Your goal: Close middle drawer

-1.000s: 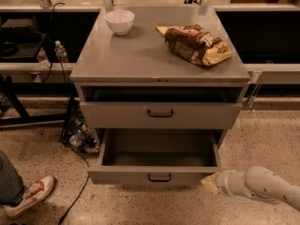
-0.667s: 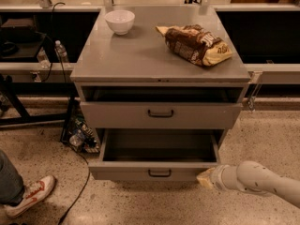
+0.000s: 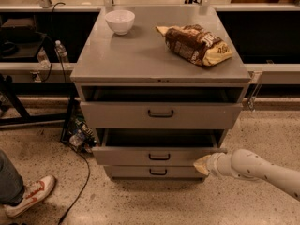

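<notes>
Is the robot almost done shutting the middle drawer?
Not quite. The gripper is at the right front corner of the middle drawer, so it looks placed to push. The drawer sticks out partway, and its dark inside shows behind the front panel. What is left is to push it in until the inside is hidden.

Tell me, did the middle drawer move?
Yes. The middle drawer slid back into the cabinet; the tool sits at its right front corner.

Cabinet top (image 3: 140, 55): bowl (image 3: 119, 21), bag (image 3: 194, 43); claw (image 3: 202, 164) below
</notes>
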Robot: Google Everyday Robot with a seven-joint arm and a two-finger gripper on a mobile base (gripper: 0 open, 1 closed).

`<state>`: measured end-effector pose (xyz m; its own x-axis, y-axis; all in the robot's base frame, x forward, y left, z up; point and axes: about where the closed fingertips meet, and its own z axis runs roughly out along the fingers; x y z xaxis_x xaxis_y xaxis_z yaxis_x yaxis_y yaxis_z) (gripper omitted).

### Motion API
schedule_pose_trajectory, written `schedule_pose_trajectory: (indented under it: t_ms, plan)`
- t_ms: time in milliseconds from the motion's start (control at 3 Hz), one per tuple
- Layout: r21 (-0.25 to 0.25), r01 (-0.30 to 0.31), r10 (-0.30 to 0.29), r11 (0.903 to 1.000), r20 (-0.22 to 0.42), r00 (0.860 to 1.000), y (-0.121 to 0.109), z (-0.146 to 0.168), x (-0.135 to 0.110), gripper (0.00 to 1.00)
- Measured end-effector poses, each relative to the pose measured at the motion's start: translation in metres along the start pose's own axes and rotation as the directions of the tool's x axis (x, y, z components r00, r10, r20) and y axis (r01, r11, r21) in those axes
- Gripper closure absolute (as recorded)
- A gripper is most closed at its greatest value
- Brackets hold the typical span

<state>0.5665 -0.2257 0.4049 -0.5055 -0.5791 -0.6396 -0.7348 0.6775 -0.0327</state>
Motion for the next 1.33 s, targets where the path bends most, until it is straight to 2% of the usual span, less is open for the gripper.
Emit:
schedule_pose_trajectory:
  t_ms: [333,667,1000,1333]
  plan:
    - [-0.015,0.008,-0.008,0.9999,0.002,1.000,-0.001,0.003,-0.001,1.00]
    - [-0.080,0.050,-0.050,0.9955,0.000,0.999,-0.002,0.013,-0.005,1.00]
    - [-0.144,0.103,-0.105,0.9842,-0.006,0.994,-0.009,0.026,-0.011,1.00]
    - [-0.180,0.145,-0.150,0.9729,-0.013,0.989,-0.023,0.042,-0.018,1.00]
